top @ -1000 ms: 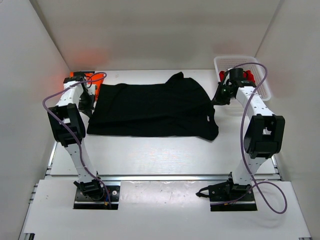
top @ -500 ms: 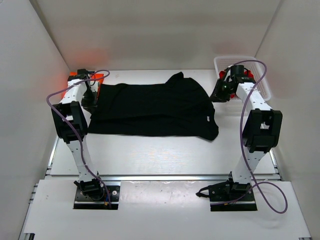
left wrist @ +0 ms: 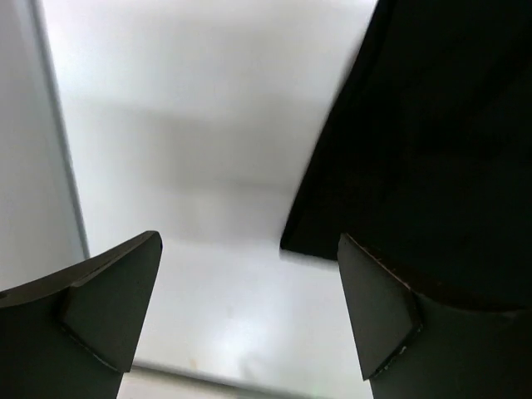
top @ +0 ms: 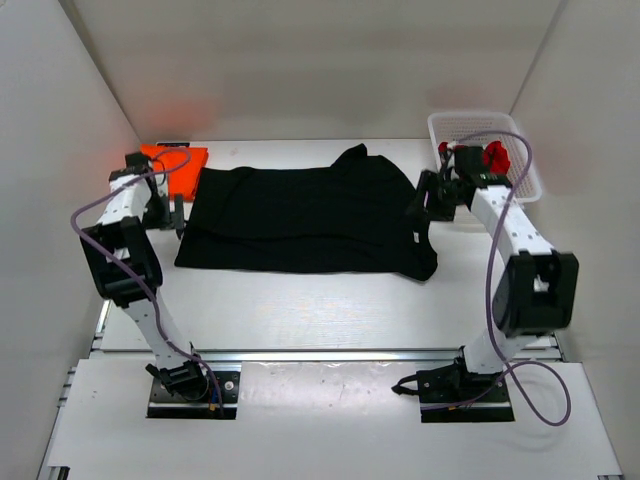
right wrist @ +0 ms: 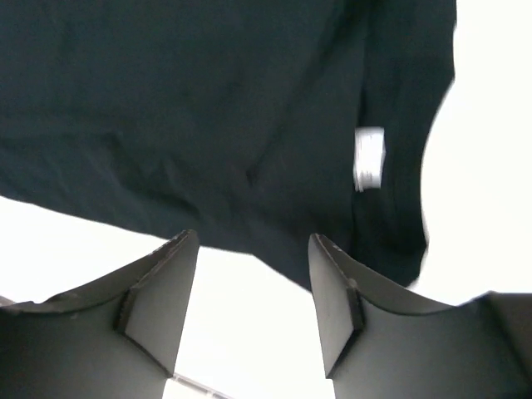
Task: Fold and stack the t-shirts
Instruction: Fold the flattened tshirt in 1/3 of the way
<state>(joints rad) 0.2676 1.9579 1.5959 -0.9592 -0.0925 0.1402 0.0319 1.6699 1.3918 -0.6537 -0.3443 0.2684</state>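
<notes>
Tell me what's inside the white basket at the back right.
Bunched red cloth, the red t-shirt, shows in the basket. The right arm crosses in front, so the rest of the inside is hidden.

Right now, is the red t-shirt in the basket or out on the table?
In: the red t-shirt shows as bunched cloth inside the white basket, far right.

Red t-shirt [top: 494, 157] mostly hidden inside basket [top: 527, 172]; white label [right wrist: 369, 156] on black t-shirt [right wrist: 208, 108] blurred.
</notes>
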